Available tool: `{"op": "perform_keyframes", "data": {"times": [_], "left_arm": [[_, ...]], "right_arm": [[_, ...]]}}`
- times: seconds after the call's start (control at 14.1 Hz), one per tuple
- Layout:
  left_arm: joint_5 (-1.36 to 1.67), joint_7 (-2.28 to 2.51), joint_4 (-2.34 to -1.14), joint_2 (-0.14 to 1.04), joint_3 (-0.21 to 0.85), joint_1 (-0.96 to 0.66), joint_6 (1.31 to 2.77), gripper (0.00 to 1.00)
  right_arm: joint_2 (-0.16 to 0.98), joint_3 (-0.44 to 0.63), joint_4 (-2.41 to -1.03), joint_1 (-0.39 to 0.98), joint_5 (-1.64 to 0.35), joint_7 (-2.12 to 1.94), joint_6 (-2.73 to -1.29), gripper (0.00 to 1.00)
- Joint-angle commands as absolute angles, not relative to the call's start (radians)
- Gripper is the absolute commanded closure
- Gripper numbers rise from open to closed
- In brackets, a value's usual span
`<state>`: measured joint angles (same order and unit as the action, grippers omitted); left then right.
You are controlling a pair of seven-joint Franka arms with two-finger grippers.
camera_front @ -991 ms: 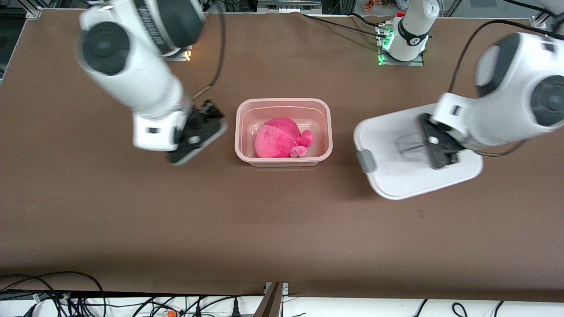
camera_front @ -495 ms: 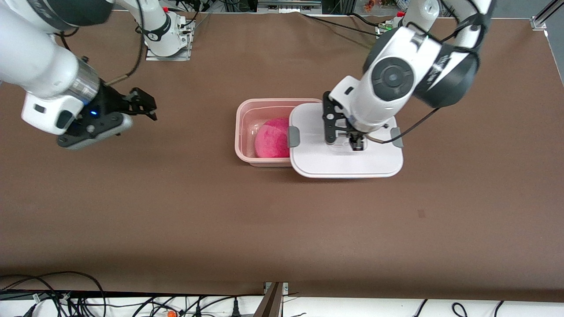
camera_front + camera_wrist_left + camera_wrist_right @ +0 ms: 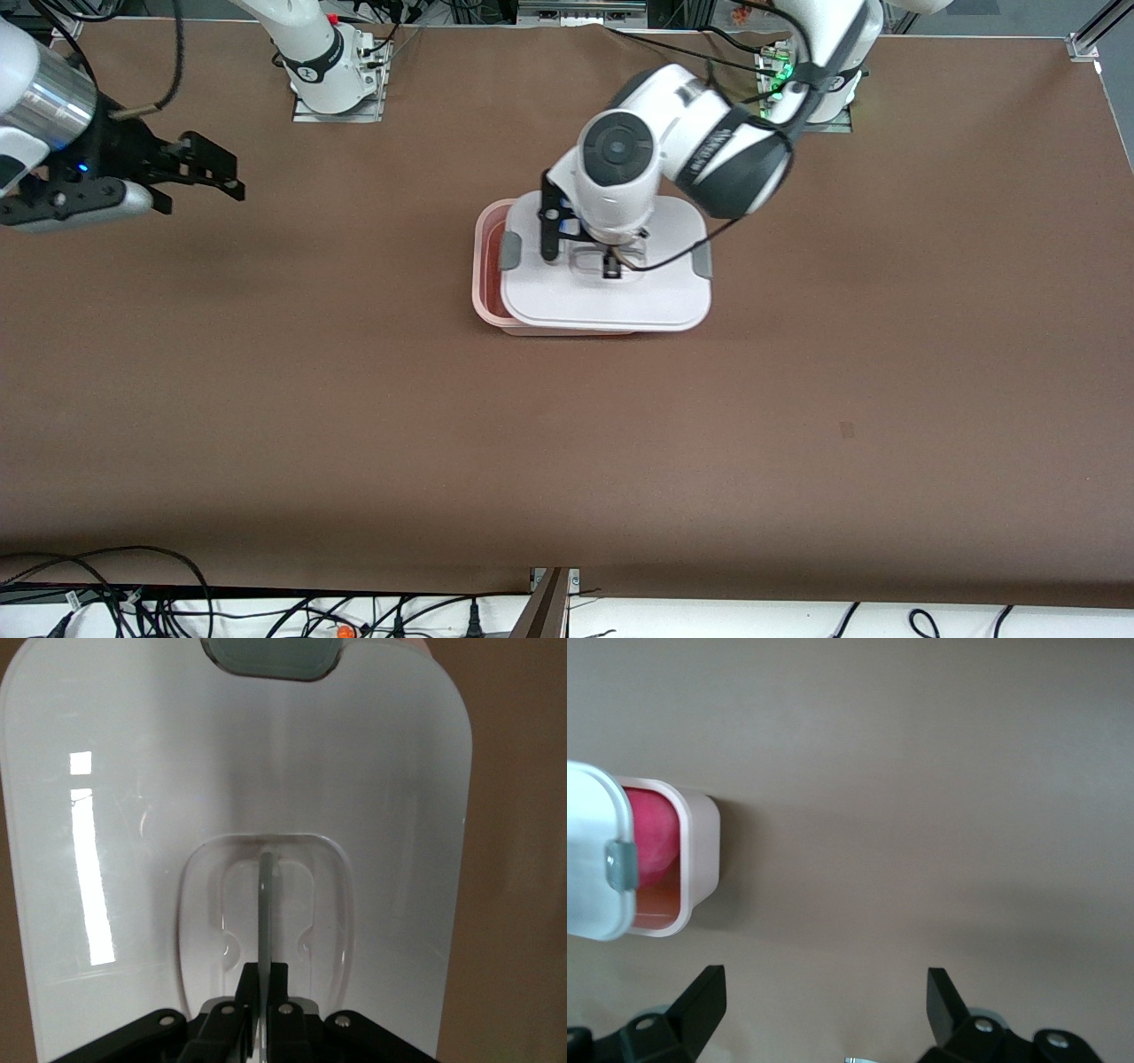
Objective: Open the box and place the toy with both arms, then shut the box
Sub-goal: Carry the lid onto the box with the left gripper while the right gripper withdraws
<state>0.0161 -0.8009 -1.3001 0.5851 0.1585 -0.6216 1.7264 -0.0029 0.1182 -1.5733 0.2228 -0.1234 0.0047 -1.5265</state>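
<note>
Left end effector clamped on the clear recessed handle of the white lid, fingers pinched tight on the handle's thin rib. I hold the lid over the box, which it covers most of. It sits offset toward my left arm's end of the bench, so a strip of the pinkish tub rim shows at the end toward my right arm. One grey side clip is over that exposed strip, the other clip overhangs past the box. I cannot tell if the lid touches the rim. The box is mid-bench, between my two bases and nearer the front camera than both.

The toy is inside the box, a bright pink curve showing under the lid edge in the right wrist view; in the front view only a reddish strip shows.

Right end effector fingers wide apart, holding nothing, up over bare bench at my right arm's end, well apart from the box, waiting.
</note>
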Motion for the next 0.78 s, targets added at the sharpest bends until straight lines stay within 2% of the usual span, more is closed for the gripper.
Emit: {"op": "perform_keyframes", "data": {"times": [0.0, 0.71], "left_arm": [[0.025, -0.782, -1.189, 0.672, 0.137, -0.655, 1.715, 1.00], [0.011, -0.672, -1.180, 0.693, 0.135, -0.684, 1.747, 1.00]], "right_arm": [[-0.021, 0.094, -1.617, 0.170, -0.097, -0.026, -1.566, 0.00], [-0.005, 0.097, -1.582, 0.170, -0.063, -0.023, -1.529, 0.00]]}}
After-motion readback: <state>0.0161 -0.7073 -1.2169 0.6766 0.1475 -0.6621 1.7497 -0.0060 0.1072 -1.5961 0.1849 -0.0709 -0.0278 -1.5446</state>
